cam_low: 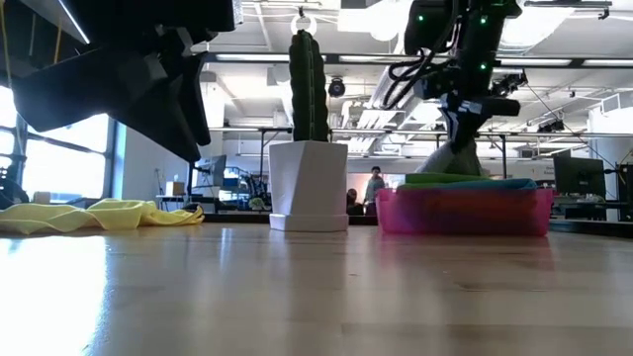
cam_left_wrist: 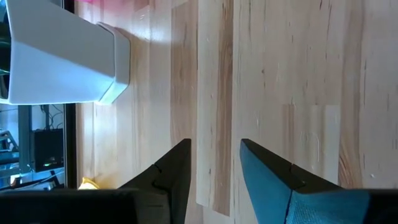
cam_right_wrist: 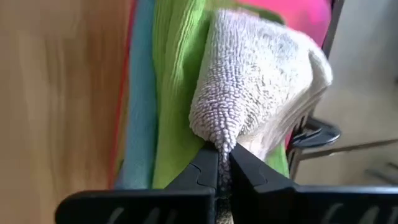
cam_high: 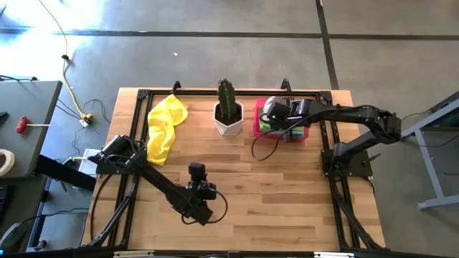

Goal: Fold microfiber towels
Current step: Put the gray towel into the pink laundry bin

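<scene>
a yellow towel (cam_high: 164, 126) lies crumpled and loose on the table's far left part. a grey towel (cam_right_wrist: 261, 102) is bunched up, pinched at one fold, above a lime green towel (cam_right_wrist: 177, 81) and a light blue towel (cam_right_wrist: 140, 93) stacked flat in the pink tray (cam_low: 465, 213).

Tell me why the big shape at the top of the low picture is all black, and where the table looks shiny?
Low view: the left arm sits close against bright windows, so it shows as a dark silhouette; the table gleams with reflected light. Left wrist view: pale glare beside the white pot.
</scene>
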